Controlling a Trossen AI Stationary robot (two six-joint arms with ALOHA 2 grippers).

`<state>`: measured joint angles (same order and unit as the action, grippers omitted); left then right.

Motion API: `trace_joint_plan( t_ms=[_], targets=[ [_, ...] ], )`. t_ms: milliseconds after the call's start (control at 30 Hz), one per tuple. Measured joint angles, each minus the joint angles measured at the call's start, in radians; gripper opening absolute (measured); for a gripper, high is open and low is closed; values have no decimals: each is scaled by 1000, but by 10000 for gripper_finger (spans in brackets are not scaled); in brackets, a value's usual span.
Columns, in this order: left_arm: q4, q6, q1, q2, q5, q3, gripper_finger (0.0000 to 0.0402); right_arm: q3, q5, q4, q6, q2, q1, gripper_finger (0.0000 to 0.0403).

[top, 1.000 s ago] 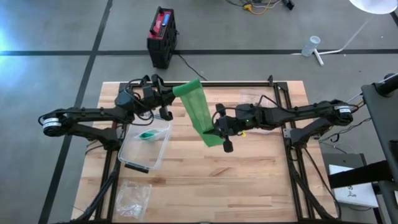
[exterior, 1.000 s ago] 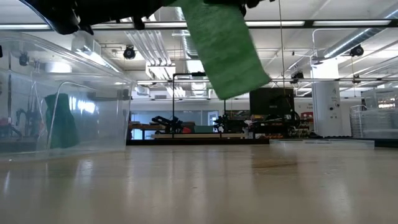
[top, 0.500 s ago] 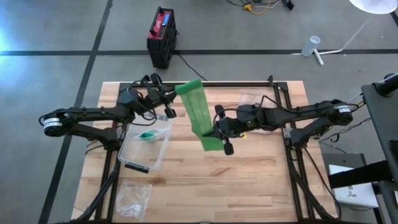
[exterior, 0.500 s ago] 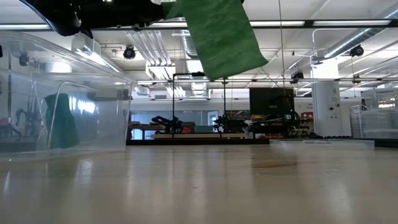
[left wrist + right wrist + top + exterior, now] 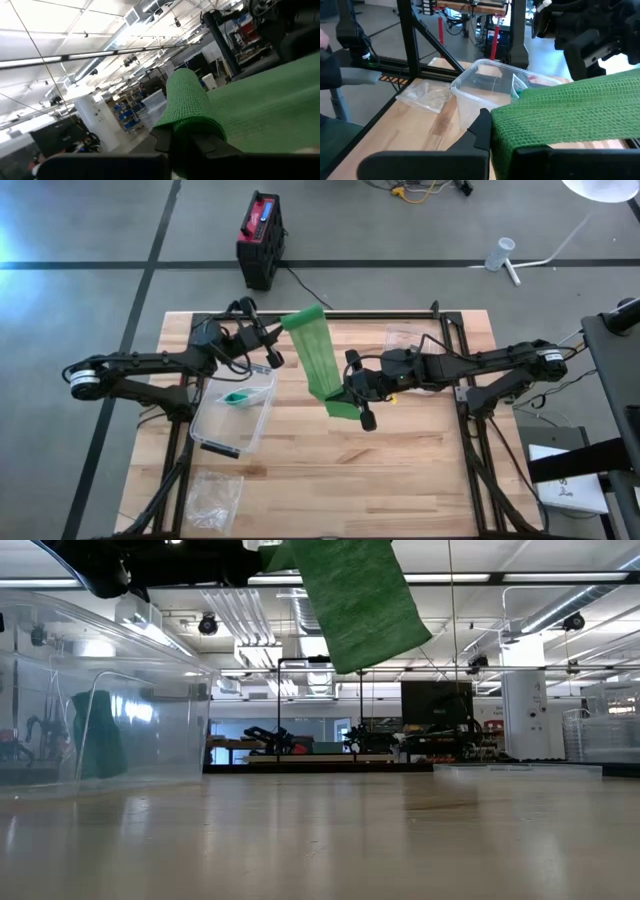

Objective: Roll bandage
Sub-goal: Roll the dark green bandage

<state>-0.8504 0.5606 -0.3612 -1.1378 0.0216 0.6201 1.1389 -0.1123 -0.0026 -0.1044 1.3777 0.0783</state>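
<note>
A long green bandage (image 5: pixel 320 365) spans the air between my two grippers, above the table's middle. Its far end is wound into a small roll (image 5: pixel 190 100) at my left gripper (image 5: pixel 288 330), which is shut and reaches in from the table's left. The near end is at my right gripper (image 5: pixel 346 392), shut and reaching in from the right. In the low view the strip (image 5: pixel 355 600) hangs well above the tabletop. My left gripper has the bandage's far end (image 5: pixel 192 117) wrapped over and around its shut fingers (image 5: pixel 165 142), which come nearly level from the table's left and lie across the strip. The strip runs off toward the other arm, clear of the table. My right gripper is shut on the bandage's near end (image 5: pixel 540 125), coming about level from the table's right with its fingers (image 5: pixel 482 132) across the strip. The cloth drapes over the fingers and hides the pinch. The end is held clear of the table, and the strip runs straight to the left gripper.
A clear plastic container (image 5: pixel 235 410) with a green roll (image 5: pixel 237 396) inside stands left of the bandage, below the left arm. A crumpled plastic bag (image 5: pixel 215 495) lies at the near left corner, a clear flat plastic lid under the right arm. Bare wood lies toward the near edge.
My left gripper has rolled about its own long axis, winding the bandage's far end round its fingers. The strip's hanging part has risen a little, and the span between the grippers has shortened slightly. Both grippers have stayed shut.
</note>
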Motion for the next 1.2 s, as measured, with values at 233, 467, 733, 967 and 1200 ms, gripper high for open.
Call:
trace_joint_plan(
  t_ms=[233,467,733,967,1200],
  targets=[
    [16,107,-4,0,0,0,9,-1,0,0,0,0,4,0],
    [23,157,-4,0,5,0,9,-1,-1,8,1,0,4,0],
    [24,178,-4,0,6,0,9,-2,-3,27,27,0,4,0],
    [6,154,-4,12,5,0,9,3,-3,26,34,-4,4,0],
    [8,136,-6,27,4,0,9,3,-21,15,65,2,4,0]
  ],
)
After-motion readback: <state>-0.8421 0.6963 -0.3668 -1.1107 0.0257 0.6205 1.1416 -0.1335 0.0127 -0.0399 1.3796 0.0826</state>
